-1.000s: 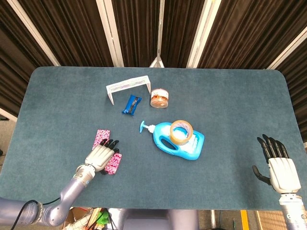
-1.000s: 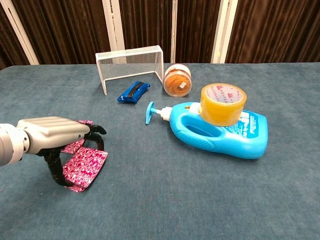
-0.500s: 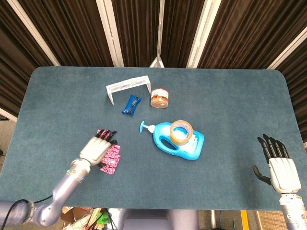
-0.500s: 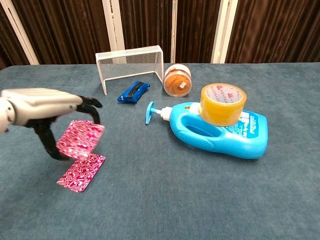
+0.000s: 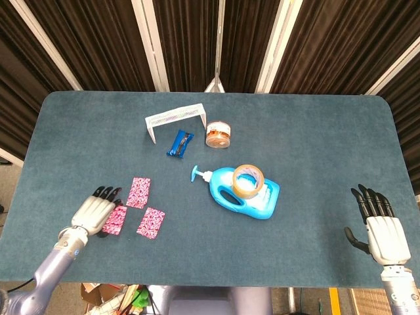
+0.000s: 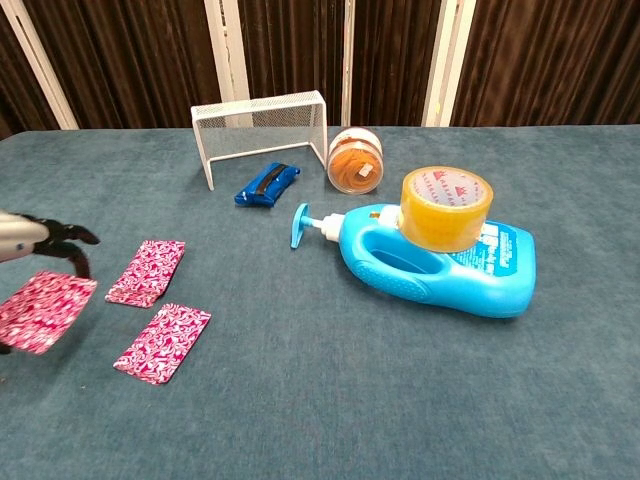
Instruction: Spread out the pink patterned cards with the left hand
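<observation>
Three pink patterned cards show on the table (image 5: 79, 131). Near the front-left corner the left hand (image 5: 94, 211) holds one card (image 6: 40, 310) between its dark fingertips; the chest view shows that card tilted and seemingly lifted off the cloth, though the hand itself is mostly cut off by the picture's edge there. Just to its right a second card (image 5: 138, 192) lies flat, and a third card (image 5: 151, 223) lies flat nearer the front edge, apart from the second.

Toward the back edge, left of centre, stands one white wire rack (image 5: 176, 120), with one small blue pouch (image 5: 180, 143) in front of it and one round jar (image 5: 218, 134) to the right of that. Near the table's middle one blue pump bottle (image 5: 243, 193) lies on its side, with one roll of yellow tape (image 5: 248, 180) resting on top of it.

At the front-right corner the right hand (image 5: 380, 226) hangs with its fingers spread and nothing in it.

A second ago the left hand sat over the cards, with only two patches of pink showing around it. It has since drawn off toward the left edge, carrying one card away, so all three now lie separated. The right hand has not shifted.
</observation>
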You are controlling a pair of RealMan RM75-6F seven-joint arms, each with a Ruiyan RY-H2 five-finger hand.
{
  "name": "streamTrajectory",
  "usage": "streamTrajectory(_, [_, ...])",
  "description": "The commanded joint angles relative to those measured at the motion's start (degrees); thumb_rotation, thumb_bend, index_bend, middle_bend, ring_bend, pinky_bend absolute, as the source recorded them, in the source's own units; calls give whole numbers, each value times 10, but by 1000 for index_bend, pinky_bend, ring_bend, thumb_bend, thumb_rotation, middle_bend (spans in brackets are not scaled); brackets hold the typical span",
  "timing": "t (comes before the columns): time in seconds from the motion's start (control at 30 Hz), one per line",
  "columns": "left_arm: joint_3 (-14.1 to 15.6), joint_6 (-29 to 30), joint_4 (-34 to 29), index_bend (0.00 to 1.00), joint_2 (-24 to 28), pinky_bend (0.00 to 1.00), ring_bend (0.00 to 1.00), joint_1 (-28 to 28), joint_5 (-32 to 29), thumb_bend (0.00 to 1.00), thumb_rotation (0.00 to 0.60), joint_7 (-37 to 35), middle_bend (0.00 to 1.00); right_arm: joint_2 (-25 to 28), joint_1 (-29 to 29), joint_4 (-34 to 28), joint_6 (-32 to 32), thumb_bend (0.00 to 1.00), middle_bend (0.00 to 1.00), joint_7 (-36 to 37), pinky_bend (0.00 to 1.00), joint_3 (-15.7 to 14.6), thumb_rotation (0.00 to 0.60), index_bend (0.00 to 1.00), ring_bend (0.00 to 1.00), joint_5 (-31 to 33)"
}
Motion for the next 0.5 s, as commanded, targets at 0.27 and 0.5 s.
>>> streamTrajectory(0.27, [7,-1,-2,83,11,0,0,3,-37,180,600,41,0,0,0,-1,-1,363,0,1,87,0,600,0,0,0])
streamTrajectory(0.5, [3,1,-9,28,16,0,0,8,-40,166,600,40,0,1,0,-1,-2,362,0,0,87,0,600,0,0,1])
